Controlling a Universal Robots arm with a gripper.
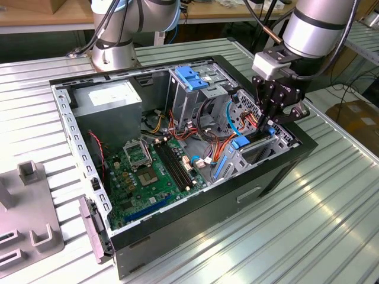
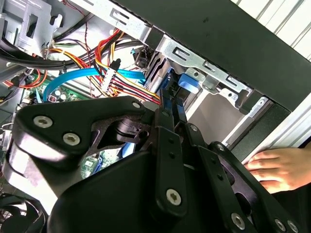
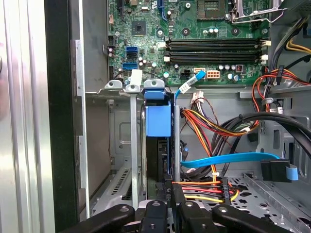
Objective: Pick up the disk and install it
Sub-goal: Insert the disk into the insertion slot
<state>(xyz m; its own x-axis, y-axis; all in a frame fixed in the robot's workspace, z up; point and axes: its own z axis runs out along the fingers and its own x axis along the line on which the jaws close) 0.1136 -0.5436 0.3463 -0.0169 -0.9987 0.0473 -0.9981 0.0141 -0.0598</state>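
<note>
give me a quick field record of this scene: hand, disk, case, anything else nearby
hand: down inside the open computer case, at the drive bay, fingers shut on the disk
disk: standing on edge in the metal bay slot, blue carrier end showing
computer case: lying open on the slatted table, motherboard exposed
person's hand: resting by the case's outer edge

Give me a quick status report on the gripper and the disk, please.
Gripper down at the case's drive bay, shut on the disk. Disk stands on edge in its bay slot, blue carrier showing. Blue cable and wire bundle close beside; a hand rests near the case.
</note>
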